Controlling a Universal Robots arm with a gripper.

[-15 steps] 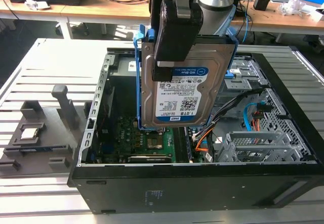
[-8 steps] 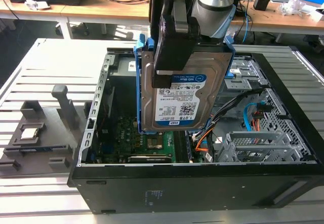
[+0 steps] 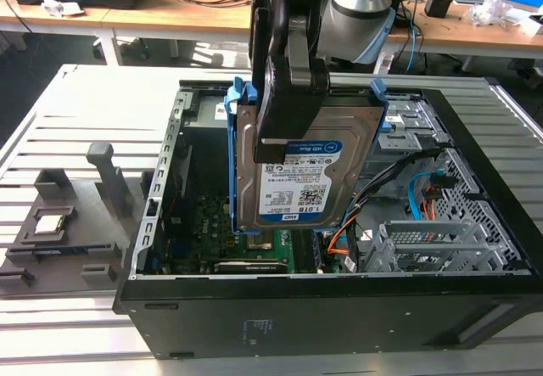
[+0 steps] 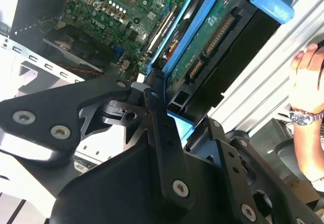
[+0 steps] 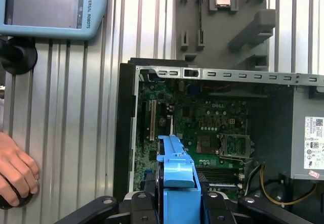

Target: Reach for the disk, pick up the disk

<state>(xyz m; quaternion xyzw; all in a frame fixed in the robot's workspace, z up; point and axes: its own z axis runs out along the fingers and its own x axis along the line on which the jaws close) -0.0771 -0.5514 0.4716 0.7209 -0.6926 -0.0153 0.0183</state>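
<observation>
Disk (image 3: 297, 168) pinched in my gripper (image 3: 284, 96), upright, hanging over open computer case (image 3: 475, 249) above motherboard (image 5: 202, 118). Judgement: hold grip firm on blue frame (image 5: 174, 163), keep disk level, well away from cables (image 3: 424, 193).

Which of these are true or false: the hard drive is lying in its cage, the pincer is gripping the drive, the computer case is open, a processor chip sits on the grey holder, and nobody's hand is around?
1. The silver rectangular hard drive in its blue plastic frame lies in its cage. False: it hangs tilted above the open case.
2. The black pincer is shut on the drive. True.
3. The black computer case is open, motherboard exposed. True.
4. A small square chip sits on the grey holder. True.
5. No hand is present. False: a hand rests on the ribbed table.
</observation>
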